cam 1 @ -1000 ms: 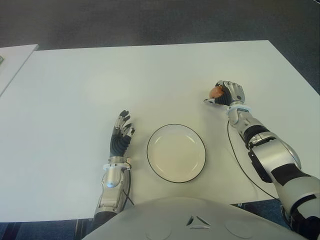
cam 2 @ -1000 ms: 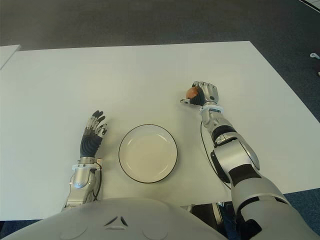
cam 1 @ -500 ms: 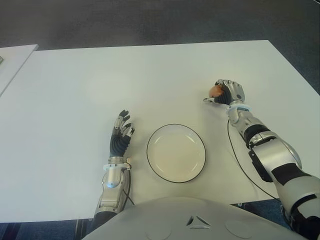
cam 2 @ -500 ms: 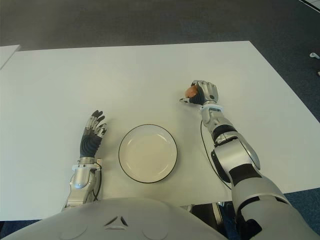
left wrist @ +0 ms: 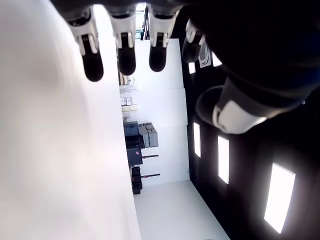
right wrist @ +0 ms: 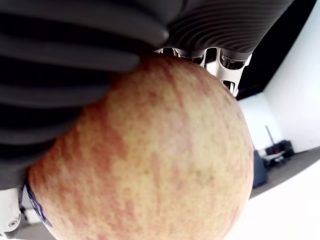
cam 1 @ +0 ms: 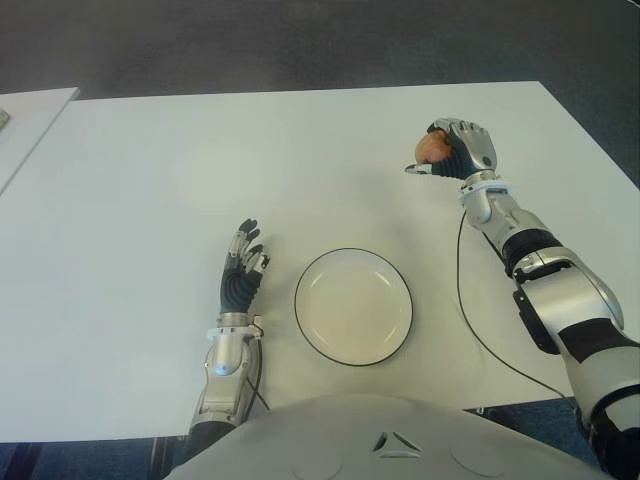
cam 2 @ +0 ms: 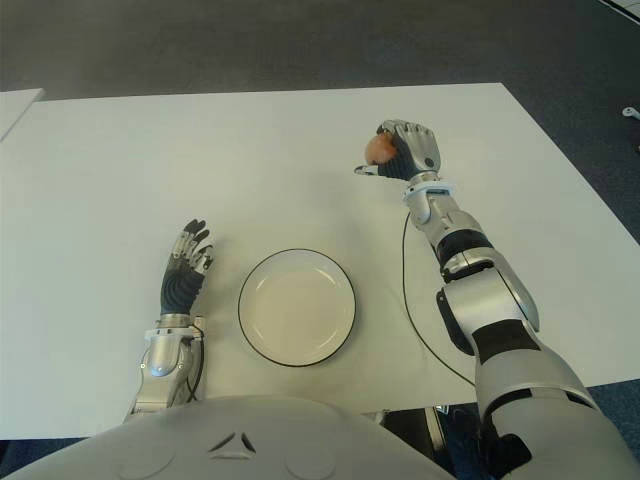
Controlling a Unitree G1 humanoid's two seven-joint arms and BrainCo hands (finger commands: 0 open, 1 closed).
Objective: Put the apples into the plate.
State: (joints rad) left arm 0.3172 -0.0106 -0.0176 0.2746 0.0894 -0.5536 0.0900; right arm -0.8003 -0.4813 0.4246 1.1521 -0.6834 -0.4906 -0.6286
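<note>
The apple point(right wrist: 150, 160) has smooth, faintly speckled skin, the fingers point(right wrist: 75, 55) gripping it look like ribbed matt rubber, the plate point(cam 1: 352, 305) is glossy, and the counter point(cam 1: 150, 170) matt white.

I'm holding my right hand point(cam 1: 462, 150) raised out ahead on the right, arm extended forward, fingers point(right wrist: 75, 55) curling tight around a red-yellow round apple point(cam 1: 432, 148). I'm keeping nothing in my left hand point(cam 1: 243, 262), which is showing low on the left, fingers point(left wrist: 92, 52) extending straight and slightly spread.
</note>
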